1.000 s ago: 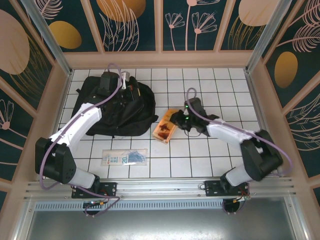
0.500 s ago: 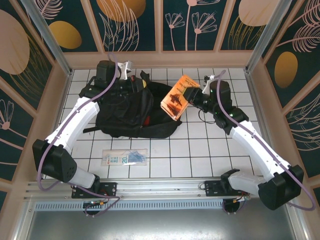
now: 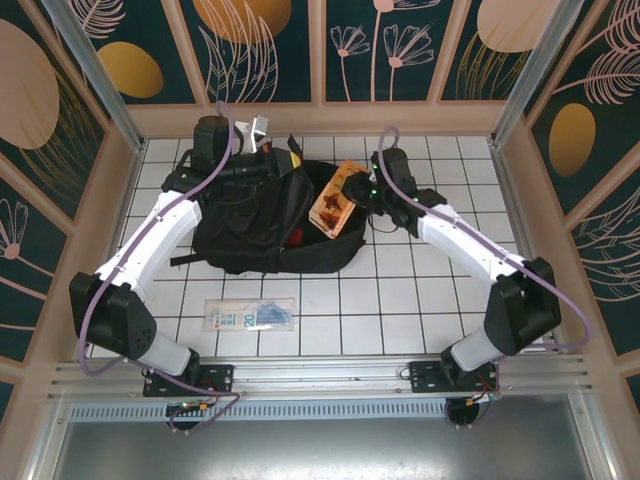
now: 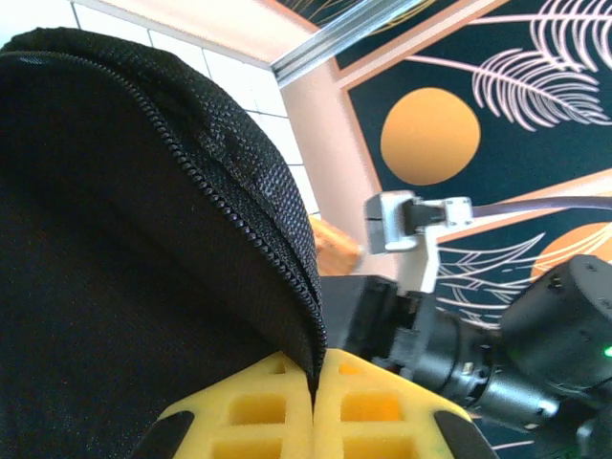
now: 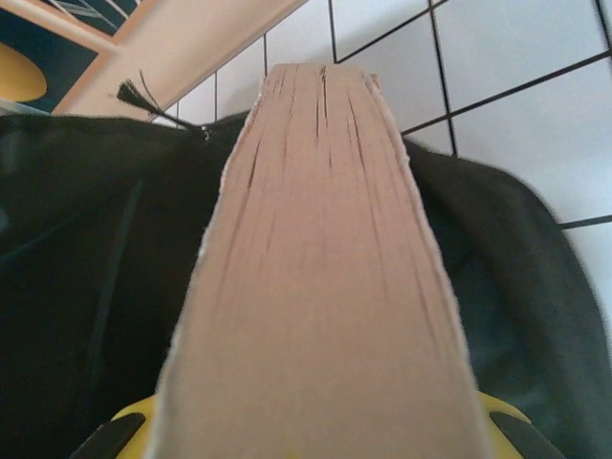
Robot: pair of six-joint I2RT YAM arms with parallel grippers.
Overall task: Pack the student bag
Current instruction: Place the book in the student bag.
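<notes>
— Status on packing?
— Student bag [image 3: 250, 235] sits on the far side of the table [image 3: 420, 310], left of centre, mouth lifted. Left gripper [image 4: 314, 387] is pinched on its zipper edge, holding it up. Right gripper [image 3: 362, 190] clamps an orange book [image 3: 335, 200], tilted over the opening.
— Book in yet?
— Not fully; lower end looks inside, hard to tell from above. Clear pouch [image 3: 250, 316] lies on the tiles near the arm bases, untouched. Roughly halfway, I'd say.

A white-tiled tabletop [image 3: 420, 305] with dark grid lines is enclosed by teal wall panels [image 3: 400, 60], printed with gold discs and pale leaves. An aluminium rail [image 3: 320, 372] is fixed along the near edge.
</notes>
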